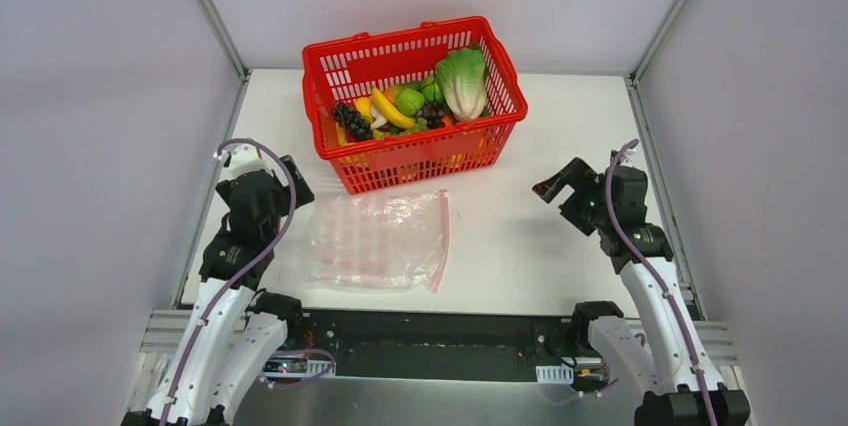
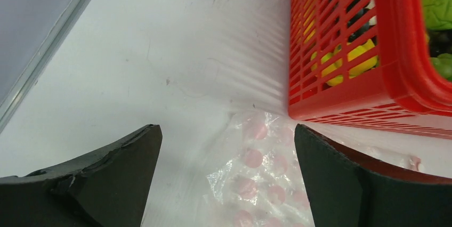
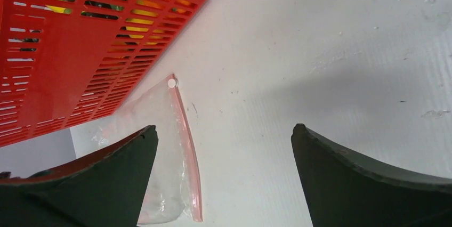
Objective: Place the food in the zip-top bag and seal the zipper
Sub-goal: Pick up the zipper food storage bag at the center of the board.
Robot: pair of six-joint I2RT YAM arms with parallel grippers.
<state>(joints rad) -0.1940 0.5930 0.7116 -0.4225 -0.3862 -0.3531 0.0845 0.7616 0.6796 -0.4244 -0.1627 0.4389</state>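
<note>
Both released and empty: left claw point(image 2: 226, 134), right claw point(image 3: 224, 131). Clear crinkly zip-top bag point(image 1: 375, 241) lies flat on white bench point(image 1: 560, 126), pink zipper strip point(image 1: 441, 241) rightward. Plastic toy food point(image 1: 420, 96) sits in red mesh basket point(image 1: 405, 44). Recommend holding the bag mouth open, then loading pieces singly

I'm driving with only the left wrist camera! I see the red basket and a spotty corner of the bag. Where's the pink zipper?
Observer: The zipper runs down the right edge of the zip-top bag, the far side from your gripper.
Operator: Is any food in the bag yet?
Observer: No. It lies flat and looks empty. The cabbage and bananas sit in the basket.
Operator: What's the other gripper doing?
Observer: The right gripper is open and holds nothing. It points at the table just right of the zipper.
</note>
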